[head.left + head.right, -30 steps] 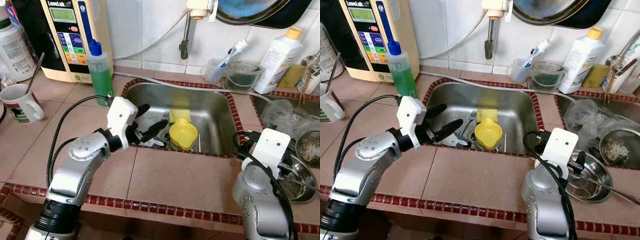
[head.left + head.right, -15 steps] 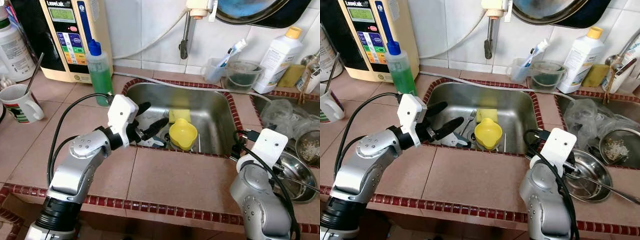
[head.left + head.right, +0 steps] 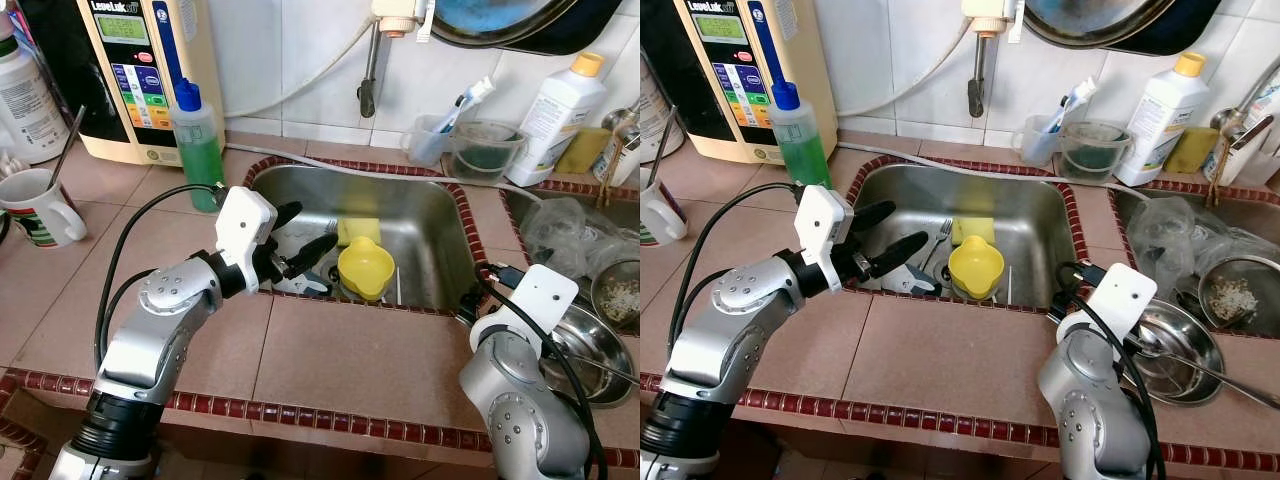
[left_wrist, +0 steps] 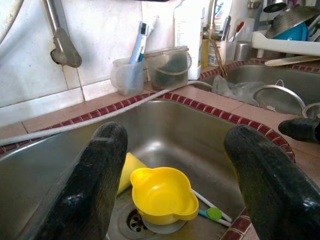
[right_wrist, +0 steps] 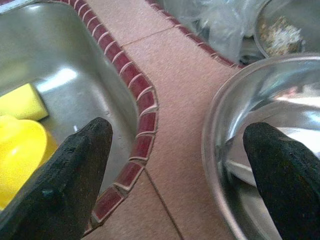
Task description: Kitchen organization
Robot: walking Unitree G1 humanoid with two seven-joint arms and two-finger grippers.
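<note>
Left gripper poised at the sink, right arm lowering

Centre-left, the left gripper (image 3: 300,240) has barely moved in 1 second, its 2 matte black fingers spread wide over the glossy steel sink (image 3: 430,215), aimed at the smooth yellow plastic bowl (image 3: 366,267) mid-frame. Lower right, the right gripper (image 5: 180,165), also wide, has come down astride the shiny steel bowl's rim, so a grasp seems imminent.

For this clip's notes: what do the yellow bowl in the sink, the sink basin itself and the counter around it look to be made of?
The yellow bowl looks like moulded plastic: opaque, evenly coloured, soft sheen, thick rounded rim. The sink basin appears to be stainless steel, brushed silver with blurred reflections. The counter looks like matte terracotta-coloured ceramic tile with visible grout lines, edged in glossy dark red trim tiles. The left pincer hangs open over the basin.
</note>
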